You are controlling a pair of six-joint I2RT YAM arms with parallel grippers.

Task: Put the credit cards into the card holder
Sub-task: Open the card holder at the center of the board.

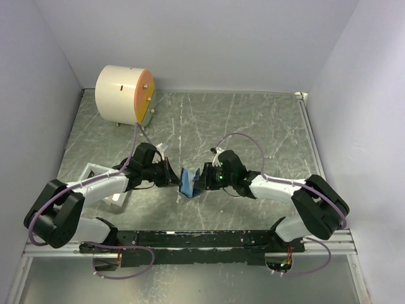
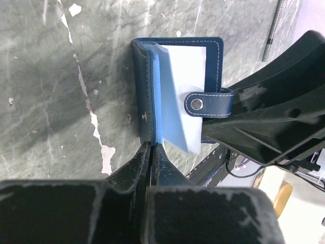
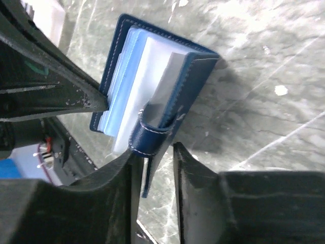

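Midway between the two arms, at the middle of the table [image 1: 253,126]: card holder [image 1: 190,182] set on edge, covers parted like a book; resting on the surface or lifted just clear of it, not discernible. Left gripper [image 2: 151,146] clamped shut on the holder's left edge, pinching one navy cover together with the light blue pocket leaves, probably as an anchor while the other side is worked. Right gripper [image 3: 154,150] with jaws partway apart, straddling the opposite cover and the snap tab [image 3: 144,134]; one finger touching the tab, the other clear of it, so no firm pinch evident. Tab apparently unfastened, looped loose across a pale insert, an arrangement suited to exposing a pocket mouth. Credit cards not identifiable in any view; none seen between either pair of fingers, none seen slotted in. White tray [image 1: 95,172] at the left beside the left arm; cream cylinder [image 1: 123,95] at the far left corner, well apart. Judged stage: opening and steadying the case, loading not yet begun.
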